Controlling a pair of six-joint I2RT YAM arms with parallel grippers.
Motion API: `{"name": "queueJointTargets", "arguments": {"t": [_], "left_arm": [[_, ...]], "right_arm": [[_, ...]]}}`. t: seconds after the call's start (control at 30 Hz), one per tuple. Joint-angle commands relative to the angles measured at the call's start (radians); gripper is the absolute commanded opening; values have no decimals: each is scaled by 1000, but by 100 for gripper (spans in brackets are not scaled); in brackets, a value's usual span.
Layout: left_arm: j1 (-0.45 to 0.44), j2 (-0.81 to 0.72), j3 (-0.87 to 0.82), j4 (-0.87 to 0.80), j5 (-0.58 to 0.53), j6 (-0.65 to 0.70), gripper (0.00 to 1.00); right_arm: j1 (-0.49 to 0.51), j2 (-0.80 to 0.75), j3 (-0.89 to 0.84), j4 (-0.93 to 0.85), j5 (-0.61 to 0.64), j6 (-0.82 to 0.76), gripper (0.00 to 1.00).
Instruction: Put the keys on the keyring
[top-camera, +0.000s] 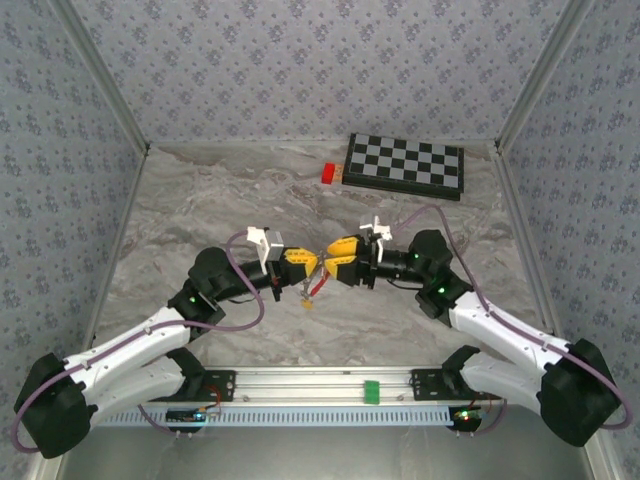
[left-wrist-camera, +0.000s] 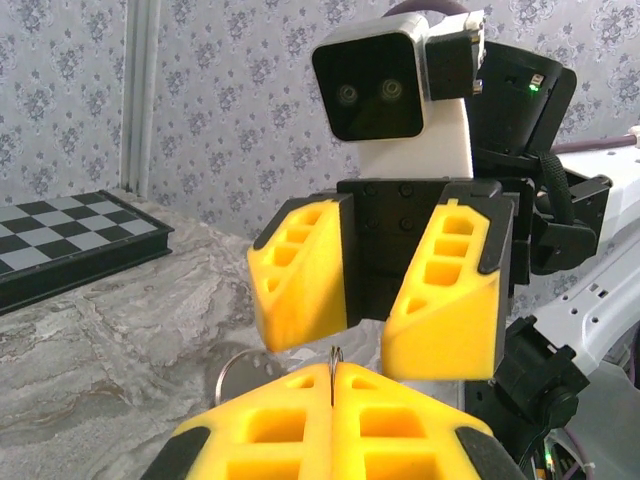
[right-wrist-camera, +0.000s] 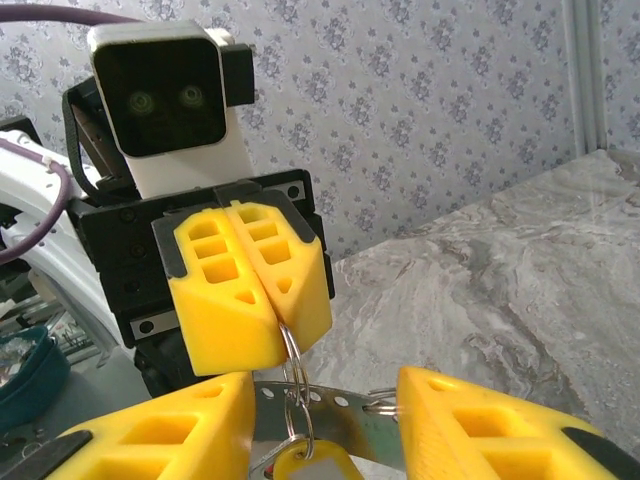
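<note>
Along the bottom edge of the right wrist view, a yellow-headed key (right-wrist-camera: 300, 466) is cut off, so its blade is hidden. It hangs on the keyring (right-wrist-camera: 293, 362), and how many keys share that wire I cannot tell. A flat metal strip (right-wrist-camera: 340, 420) lies between the right gripper's own fingers; what it belongs to is unclear.

From above, the ring is a tiny tangle with its red section (top-camera: 319, 284) dangling between the two grippers. Whether its lowest part touches the table (top-camera: 200, 200) cannot be made out.

The left gripper (top-camera: 306, 266) has its pads pressed together on the keyring wire. The right gripper (top-camera: 331, 262) faces it tip to tip, fingers spread apart. Both arms reach inward from the near edge, elbows out.

Far back, a red block (top-camera: 329, 173) sits just beside a chessboard (top-camera: 405, 165).
</note>
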Motion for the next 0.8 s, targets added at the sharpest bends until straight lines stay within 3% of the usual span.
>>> {"name": "queueJointTargets", "arguments": {"t": [0.0,0.43,0.57,0.7,0.77], "left_arm": [[-9,-12,17,52,-10,-8,0],[-10,2,15,66,-10,-13,0],[-11,1,12,69,-11,-14,0],[-11,-6,9,68,-13,-13,0],[-11,-10,9,61,-14,-10,0]], "right_arm": [[15,23,36,31,-27,5,40],[34,39,48,36,-25,-4,23],[40,47,56,36,-24,-8,22],[38,53,62,19,-37,-17,0],[37,47,65,-9,-38,-35,0]]}}
